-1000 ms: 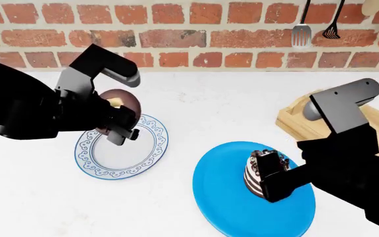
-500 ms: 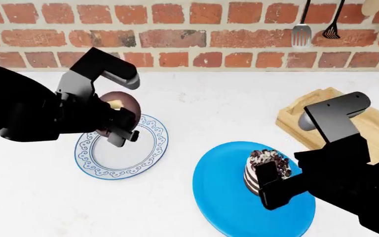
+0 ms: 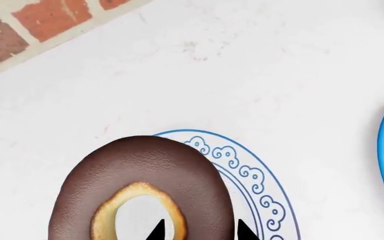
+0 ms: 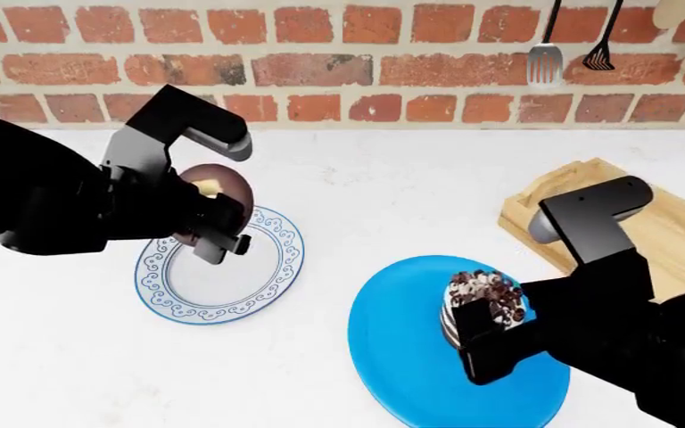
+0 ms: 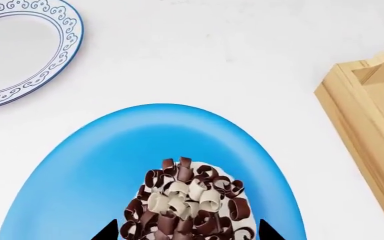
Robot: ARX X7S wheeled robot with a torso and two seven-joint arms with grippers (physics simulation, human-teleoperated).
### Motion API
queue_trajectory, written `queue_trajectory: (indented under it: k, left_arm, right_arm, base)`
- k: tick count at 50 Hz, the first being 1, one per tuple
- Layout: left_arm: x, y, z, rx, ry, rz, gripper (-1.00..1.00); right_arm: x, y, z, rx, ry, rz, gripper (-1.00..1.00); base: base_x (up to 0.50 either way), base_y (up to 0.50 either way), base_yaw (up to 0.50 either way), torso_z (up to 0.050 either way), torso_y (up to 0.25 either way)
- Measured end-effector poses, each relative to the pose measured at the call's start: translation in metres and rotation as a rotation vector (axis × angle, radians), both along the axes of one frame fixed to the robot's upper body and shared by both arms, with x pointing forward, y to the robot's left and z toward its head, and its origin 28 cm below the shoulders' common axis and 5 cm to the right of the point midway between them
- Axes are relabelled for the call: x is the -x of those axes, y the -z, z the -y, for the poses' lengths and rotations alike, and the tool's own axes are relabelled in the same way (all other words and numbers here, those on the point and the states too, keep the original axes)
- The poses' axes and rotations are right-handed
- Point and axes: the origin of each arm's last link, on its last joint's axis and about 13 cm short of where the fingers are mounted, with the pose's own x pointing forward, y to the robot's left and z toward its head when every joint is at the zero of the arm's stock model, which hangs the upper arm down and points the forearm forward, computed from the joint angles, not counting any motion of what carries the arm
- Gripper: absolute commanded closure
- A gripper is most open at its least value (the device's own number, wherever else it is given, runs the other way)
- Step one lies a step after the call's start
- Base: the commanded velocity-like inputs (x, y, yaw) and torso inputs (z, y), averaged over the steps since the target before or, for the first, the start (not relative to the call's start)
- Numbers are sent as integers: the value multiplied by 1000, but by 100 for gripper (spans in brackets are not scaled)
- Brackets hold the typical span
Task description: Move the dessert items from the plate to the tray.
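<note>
White tabletop | left claw clamped on donut, hole facing wrist camera | right claw straddles upright cake, grip unclear

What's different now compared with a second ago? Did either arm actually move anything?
The right arm's fingers have slid back toward the robot, so the cake on the blue plate shows more of its chocolate shavings; the cake still sits on the plate. The left fingers with the donut at the white plate barely shifted. The tray and both plates stayed put.
</note>
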Motion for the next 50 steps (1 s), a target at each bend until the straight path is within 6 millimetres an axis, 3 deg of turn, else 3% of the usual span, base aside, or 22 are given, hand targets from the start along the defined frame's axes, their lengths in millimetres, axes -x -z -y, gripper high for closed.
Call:
queue_trajectory:
  k: [3,4,22,50]
  left_arm:
    - [0,0,0,-1,-1,1,100]
    - [0,0,0,-2,-1,1,100]
    - [-1,1,0,-6,-3,4,100]
    - [2,-10,0,-5,-7,47,100]
  right_arm:
    - [0,2,0,12,5,-5,-100]
    - [0,3,0,15,6,-6,100]
    - [1,-1,-1,11,-8,-5,100]
    - [3,-57,4,-12,10,242,100]
  base:
    - [0,0,2,0,0]
    - [0,0,0,0,0]
    - [0,0,0,0,0]
    - [-3,-45,0,0,0]
